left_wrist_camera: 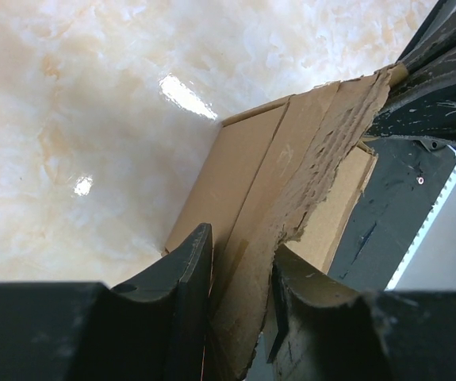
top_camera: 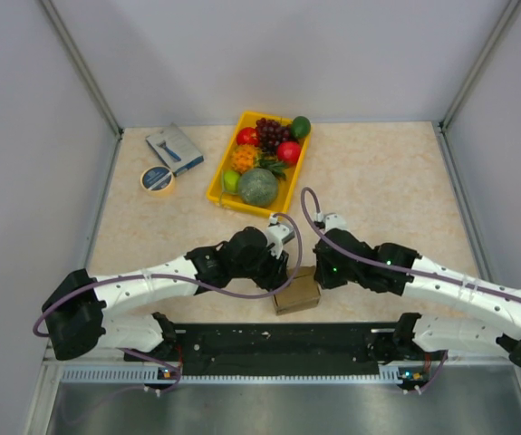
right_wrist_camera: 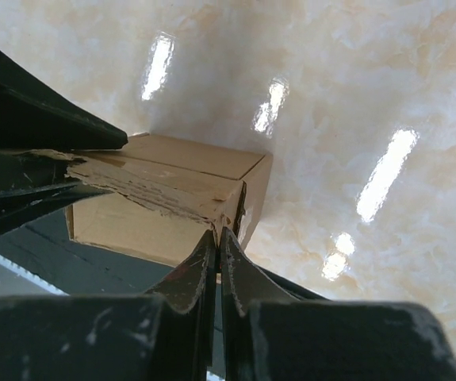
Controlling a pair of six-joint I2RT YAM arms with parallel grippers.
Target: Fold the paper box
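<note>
Low centre of top view: left gripper (left_wrist_camera: 242,258), clamped on the paper box (top_camera: 296,292) by its ragged flap (left_wrist_camera: 295,190), should tuck squarely while right gripper (right_wrist_camera: 218,242), clenched empty, braces the corner.

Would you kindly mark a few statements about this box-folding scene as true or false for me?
1. The left gripper has a flap of the paper box between its fingers. True.
2. The right gripper has its jaws wide open. False: they are shut, with the tips at the box's corner.
3. The paper box lies as a flat, unfolded sheet. False: its walls are up and it has a box shape.
4. The yellow tray holds fruit. True.
5. The tape roll lies inside the yellow tray. False: it lies on the table to the left of the tray, next to the blue-grey packet.
</note>
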